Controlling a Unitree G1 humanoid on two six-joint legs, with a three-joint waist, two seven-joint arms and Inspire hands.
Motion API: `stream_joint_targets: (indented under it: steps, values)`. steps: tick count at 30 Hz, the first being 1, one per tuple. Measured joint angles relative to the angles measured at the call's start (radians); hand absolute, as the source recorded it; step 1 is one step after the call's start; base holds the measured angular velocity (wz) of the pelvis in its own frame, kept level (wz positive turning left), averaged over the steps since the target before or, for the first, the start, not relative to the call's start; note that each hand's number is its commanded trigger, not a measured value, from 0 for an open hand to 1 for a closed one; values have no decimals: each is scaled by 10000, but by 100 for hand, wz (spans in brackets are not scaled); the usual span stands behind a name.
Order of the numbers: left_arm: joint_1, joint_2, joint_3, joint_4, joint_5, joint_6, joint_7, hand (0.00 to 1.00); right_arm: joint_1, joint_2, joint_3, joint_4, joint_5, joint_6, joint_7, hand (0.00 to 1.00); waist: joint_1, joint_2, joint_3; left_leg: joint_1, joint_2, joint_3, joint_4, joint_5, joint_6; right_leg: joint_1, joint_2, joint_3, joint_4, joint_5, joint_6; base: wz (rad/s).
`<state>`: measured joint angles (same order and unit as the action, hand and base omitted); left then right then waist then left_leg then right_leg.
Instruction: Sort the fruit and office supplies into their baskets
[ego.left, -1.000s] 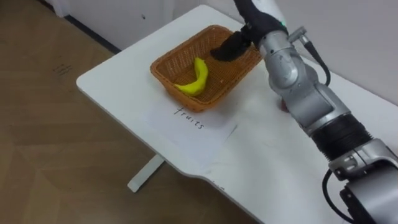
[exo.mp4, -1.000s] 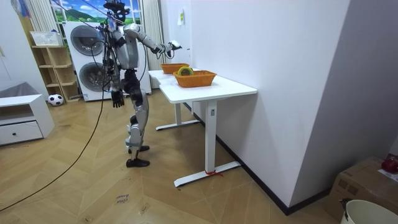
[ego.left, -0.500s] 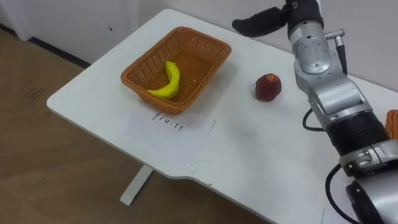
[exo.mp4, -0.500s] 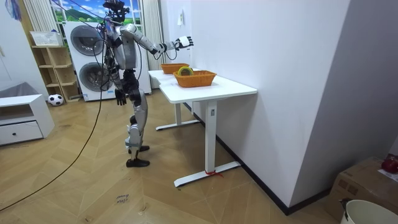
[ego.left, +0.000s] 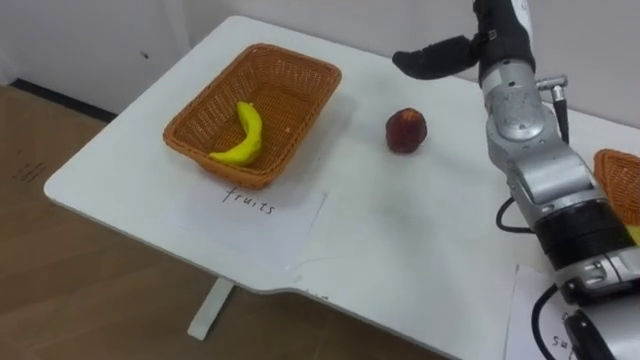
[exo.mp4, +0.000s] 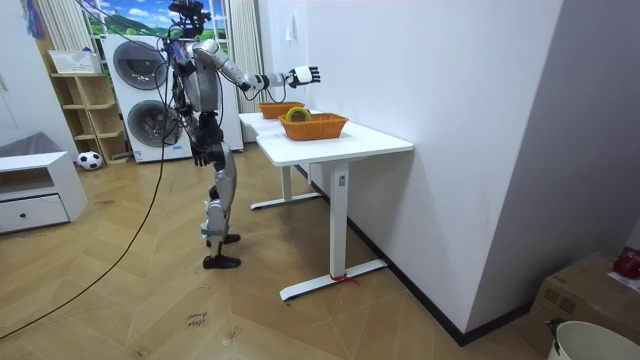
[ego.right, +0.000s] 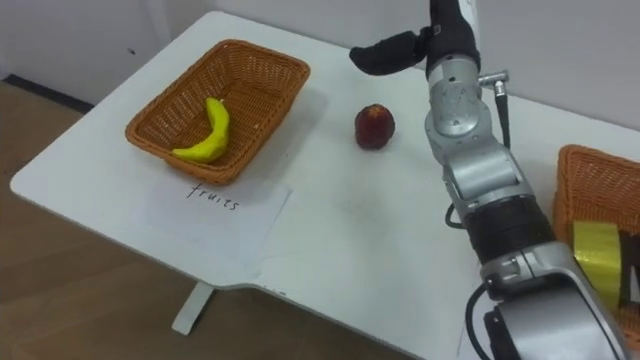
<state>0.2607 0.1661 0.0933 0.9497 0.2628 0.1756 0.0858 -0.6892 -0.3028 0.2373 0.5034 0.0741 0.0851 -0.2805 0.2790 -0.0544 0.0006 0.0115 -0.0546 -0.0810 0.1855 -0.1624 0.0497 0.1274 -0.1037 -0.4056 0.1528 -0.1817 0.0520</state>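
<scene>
A brown wicker fruit basket (ego.left: 212, 171) stands at the table's left end with a yellow banana (ego.left: 243, 135) lying in it. A red peach (ego.left: 405, 130) sits on the white table (ego.left: 400, 230), to the right of that basket. My right hand (ego.left: 435, 58) hovers open and empty above the table's far side, past the peach, fingers pointing toward the wall. A second wicker basket (ego.right: 573, 188) at the right edge holds a yellow tape roll (ego.right: 595, 245). In the room view my left hand (exo.mp4: 204, 154) hangs by my hip.
A paper sheet labelled for fruit (ego.left: 250, 205) lies in front of the fruit basket, and another sheet (ego.left: 528, 310) lies near the front right. I stand at the table's long side; a wall runs along its far side. Wooden floor lies below the left edge.
My right hand swung rightward from above the fruit basket, still open. The view shifted right, bringing the peach and the second basket in.
</scene>
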Motion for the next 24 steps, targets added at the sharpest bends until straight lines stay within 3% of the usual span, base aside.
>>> stream_joint_targets:
  steps: [11, 20, 24]
  values:
    - [-141, -270, -5, 70, 17, -1, 208, 0, -7, -9, -127, 1115, -9, -11, 136, 0, 14, 63, 25, -558, 47, 224, 26, 2, 0, -625, 12, 199, 17, 17, -28, -5]
    - [-309, -263, -283, 118, 22, -22, 194, 0, -9, -6, -52, 1236, 495, -9, 563, 0, 139, 26, 49, -879, 66, 268, 30, 8, -1, -985, 12, 285, 14, 19, -31, -2]
    - [-496, -234, -342, 143, 22, -79, 193, 0, -9, -11, 142, 1238, 887, -9, 1000, 0, 293, -101, 121, -897, 76, 262, 12, 10, -3, -1019, 13, 326, 16, 19, -31, -2]
